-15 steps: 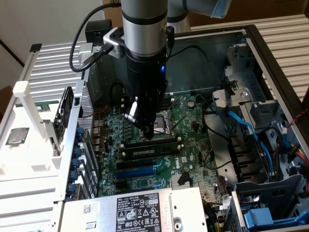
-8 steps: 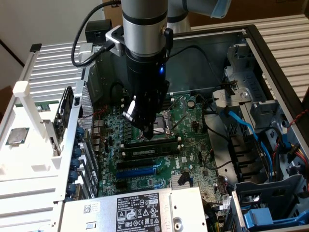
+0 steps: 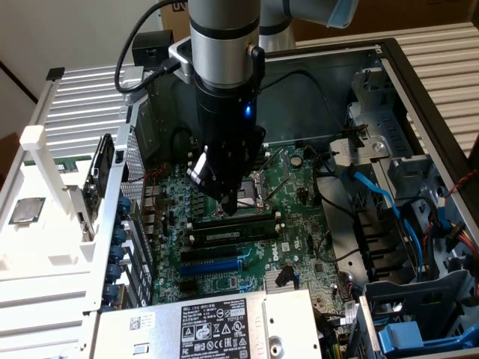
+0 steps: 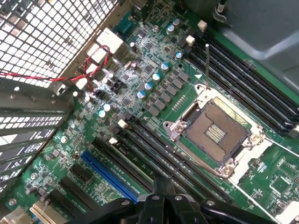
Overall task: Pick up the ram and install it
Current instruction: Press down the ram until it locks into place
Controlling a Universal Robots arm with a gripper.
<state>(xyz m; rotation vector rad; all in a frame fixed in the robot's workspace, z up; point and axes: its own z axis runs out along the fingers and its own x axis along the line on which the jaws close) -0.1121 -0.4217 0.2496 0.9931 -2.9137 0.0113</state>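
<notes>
The ram (image 3: 232,234), a dark stick with a pale label strip, lies along a black memory slot on the green motherboard (image 3: 299,224), just in front of the CPU socket (image 3: 258,191). My gripper (image 3: 238,209) hangs tip-down right behind it, over the neighbouring slot, with its fingers shut and nothing between them. Whether the tip touches the stick or the slot I cannot tell. In the wrist view the shut gripper (image 4: 164,186) points at the row of black memory slots (image 4: 149,149) beside the open CPU socket (image 4: 215,133).
A blue slot (image 3: 213,265) (image 4: 110,175) runs parallel to the memory slots. The power supply (image 3: 217,325) sits at the front. A drive cage with blue cables (image 3: 389,202) fills the exterior view's right. The case's perforated wall (image 4: 46,37) and red wires (image 4: 93,70) border the board.
</notes>
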